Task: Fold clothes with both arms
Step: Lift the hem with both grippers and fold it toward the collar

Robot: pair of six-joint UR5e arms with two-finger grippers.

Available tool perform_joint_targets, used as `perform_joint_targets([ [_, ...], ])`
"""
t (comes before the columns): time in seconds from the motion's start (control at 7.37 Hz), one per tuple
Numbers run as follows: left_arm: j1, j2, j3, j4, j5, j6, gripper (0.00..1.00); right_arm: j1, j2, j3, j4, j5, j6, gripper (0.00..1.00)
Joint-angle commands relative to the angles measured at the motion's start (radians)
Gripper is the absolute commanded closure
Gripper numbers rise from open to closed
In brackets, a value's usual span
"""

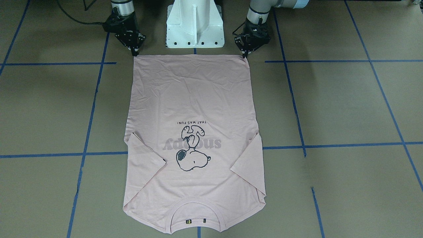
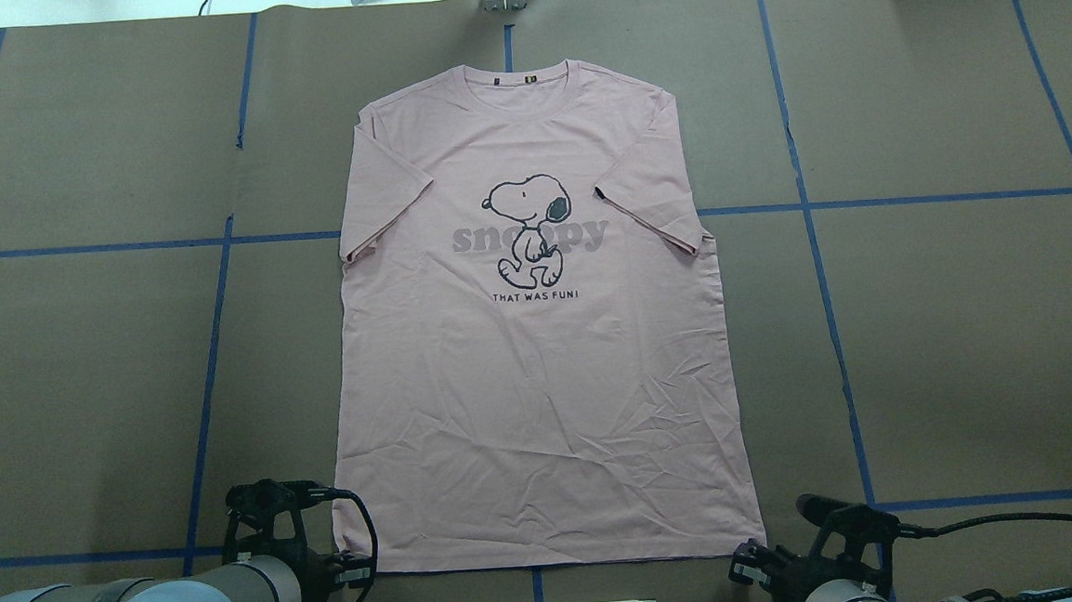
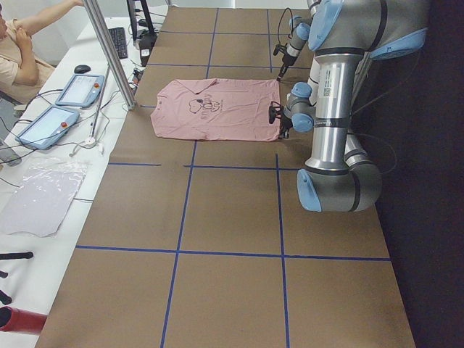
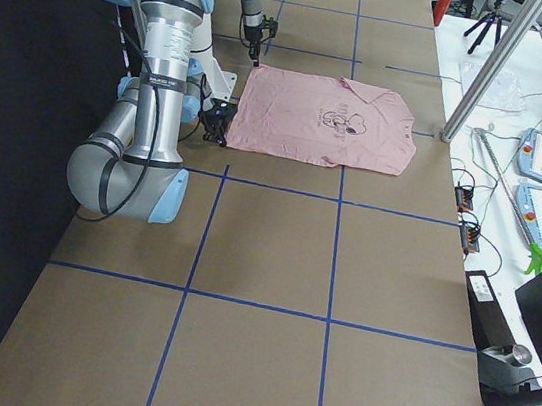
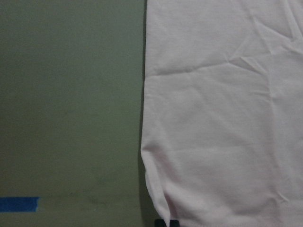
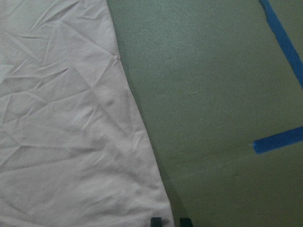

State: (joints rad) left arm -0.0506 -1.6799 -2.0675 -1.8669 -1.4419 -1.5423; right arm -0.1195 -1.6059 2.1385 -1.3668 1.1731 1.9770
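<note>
The pale pink T-shirt (image 1: 191, 99) lies flat, Snoopy print up, with both sleeves folded in onto the body. Its collar points away from my base and its hem lies toward it. It also shows in the overhead view (image 2: 541, 384). My left gripper (image 1: 246, 55) stands at the hem corner on my left. In the left wrist view (image 5: 168, 222) its tips are nearly together on the corner's edge. My right gripper (image 1: 134, 53) stands at the other hem corner. In the right wrist view (image 6: 171, 221) its two tips are a little apart, straddling the corner.
The white pedestal (image 1: 195, 23) stands just behind the hem, between the two arms. Blue tape lines (image 1: 350, 144) cross the brown table cover. An operator (image 3: 14, 51) and tablets sit beyond the table's far side.
</note>
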Motion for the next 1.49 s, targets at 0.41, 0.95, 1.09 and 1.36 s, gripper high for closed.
perform_joint_targets([
  [0.41,-0.005,0.000,-0.034,0.002,-0.003,0.001,1.00,0.024,-0.005,0.029,0.000,-0.001,-0.012,1.00],
  [0.95,-0.029,-0.029,-0.498,0.410,-0.185,0.054,1.00,0.008,0.073,0.408,-0.426,0.055,-0.020,1.00],
  [1.09,-0.056,-0.088,-0.591,0.496,-0.227,0.057,1.00,0.007,0.201,0.513,-0.642,0.087,-0.020,1.00],
  [1.36,-0.112,-0.159,-0.588,0.541,-0.284,0.076,1.00,0.059,0.468,0.532,-0.955,0.186,-0.021,1.00],
])
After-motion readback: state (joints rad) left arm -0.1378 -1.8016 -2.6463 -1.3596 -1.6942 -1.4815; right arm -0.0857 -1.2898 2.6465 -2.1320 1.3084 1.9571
